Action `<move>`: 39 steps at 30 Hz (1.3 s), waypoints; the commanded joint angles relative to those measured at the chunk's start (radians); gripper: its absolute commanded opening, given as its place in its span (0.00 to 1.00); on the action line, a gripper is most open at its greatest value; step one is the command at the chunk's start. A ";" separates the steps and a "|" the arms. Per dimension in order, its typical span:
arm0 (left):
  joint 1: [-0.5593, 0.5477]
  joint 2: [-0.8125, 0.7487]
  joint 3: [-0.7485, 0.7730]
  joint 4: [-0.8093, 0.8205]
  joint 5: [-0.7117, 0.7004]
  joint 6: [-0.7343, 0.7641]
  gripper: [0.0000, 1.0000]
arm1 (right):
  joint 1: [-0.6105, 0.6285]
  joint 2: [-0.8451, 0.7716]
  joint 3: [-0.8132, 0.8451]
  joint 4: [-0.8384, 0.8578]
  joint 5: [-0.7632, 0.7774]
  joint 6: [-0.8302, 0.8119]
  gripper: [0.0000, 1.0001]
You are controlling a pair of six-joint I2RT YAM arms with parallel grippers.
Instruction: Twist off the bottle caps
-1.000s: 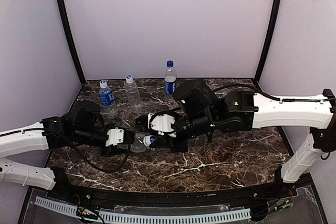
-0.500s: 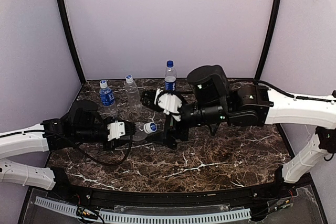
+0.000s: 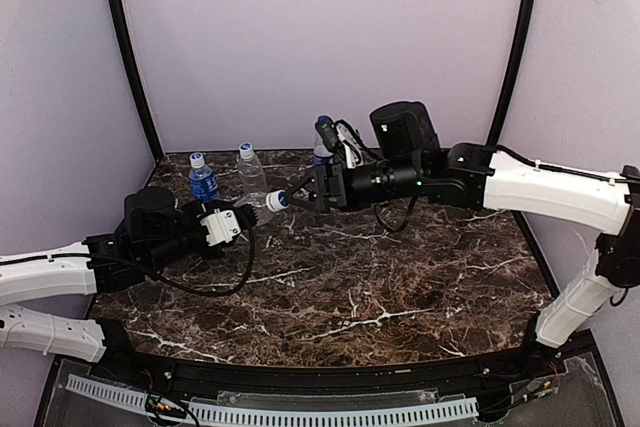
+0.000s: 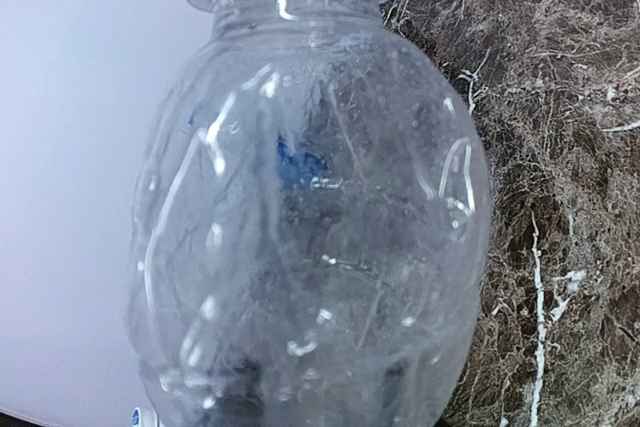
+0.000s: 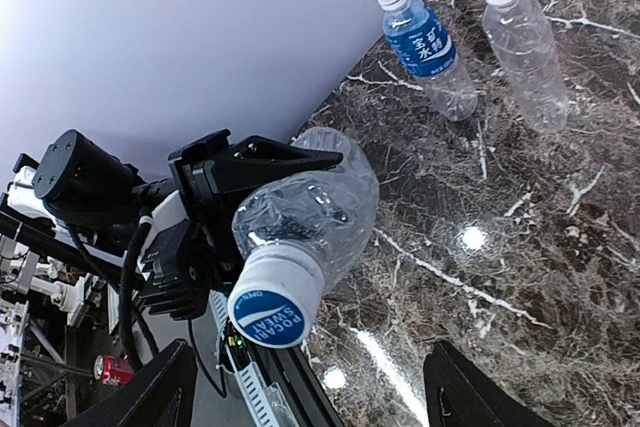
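My left gripper (image 3: pixel 232 219) is shut on an unlabelled clear bottle (image 3: pixel 257 209), held off the table and tilted toward the right arm. The bottle fills the left wrist view (image 4: pixel 310 217) and hides the fingers there. Its cap (image 5: pixel 280 299), white with a blue printed top, sits on the neck. My right gripper (image 5: pixel 310 397) is open, its fingers (image 5: pixel 150 392) wide either side of the cap and not touching it. From above, the right gripper (image 3: pixel 298 197) sits just right of the cap (image 3: pixel 277 201). Capped bottles stand at the back: blue-labelled (image 3: pixel 203 179), clear (image 3: pixel 250 169), and blue-labelled (image 3: pixel 322 142) behind the right wrist.
The dark marble table (image 3: pixel 400 287) is walled by pale panels at the back and sides. In the right wrist view the standing blue-labelled bottle (image 5: pixel 425 47) and clear bottle (image 5: pixel 520 42) are far beyond the held one. Black cables loop from both wrists.
The right gripper let go of the cap and opened, then swung up toward the back. The left gripper carried the bottle up and back, so cap and right gripper face each other again.
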 commanded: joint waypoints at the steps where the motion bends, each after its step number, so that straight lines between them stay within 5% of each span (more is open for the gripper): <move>1: 0.001 0.001 -0.027 0.046 -0.033 0.034 0.25 | 0.027 0.052 0.066 0.014 -0.042 0.050 0.77; 16: 0.001 -0.002 -0.029 0.033 -0.020 0.029 0.25 | 0.032 0.131 0.117 0.039 -0.065 0.046 0.49; 26: 0.002 -0.005 -0.032 0.025 -0.011 0.022 0.25 | 0.032 0.135 0.121 0.019 -0.105 -0.003 0.02; 30: 0.002 -0.012 -0.005 -0.082 0.091 -0.025 0.25 | 0.056 0.120 0.162 -0.083 -0.142 -0.277 0.00; 39: 0.001 -0.022 0.029 -0.412 0.428 -0.084 0.23 | 0.275 0.040 0.074 -0.293 0.166 -1.091 0.00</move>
